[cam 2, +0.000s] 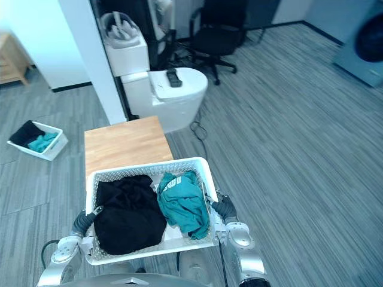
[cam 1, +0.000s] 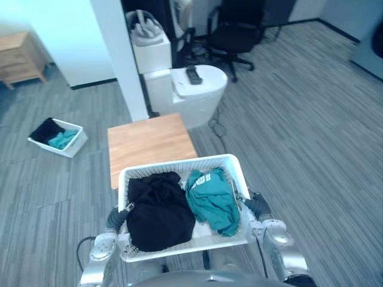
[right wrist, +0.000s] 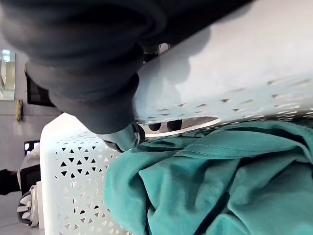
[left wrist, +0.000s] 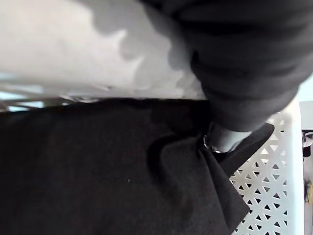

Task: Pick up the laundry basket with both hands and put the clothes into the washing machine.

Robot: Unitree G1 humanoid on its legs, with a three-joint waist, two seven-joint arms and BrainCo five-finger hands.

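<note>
I hold a white perforated laundry basket [cam 1: 179, 165] close in front of me, lifted off the floor. Inside lie a black garment [cam 1: 157, 212] on the left and a teal garment [cam 1: 212, 200] on the right. My left hand [cam 1: 116, 218] grips the basket's left side, its thumb [left wrist: 222, 139] hooked over the rim onto the black cloth. On the right side my right hand [cam 1: 257, 205] grips too, its thumb [right wrist: 124, 139] over the rim by the teal cloth. A grey washing machine [cam 2: 365, 48] with a dark round door stands far off at the right.
A low wooden table [cam 1: 149, 143] stands just beyond the basket. Behind it are a white pillar [cam 1: 119, 60], a white rounded unit [cam 1: 191, 89] and a black office chair [cam 1: 233, 36]. A small white bin [cam 1: 58, 136] with clothes sits on the floor at left. Striped grey floor stretches to the right.
</note>
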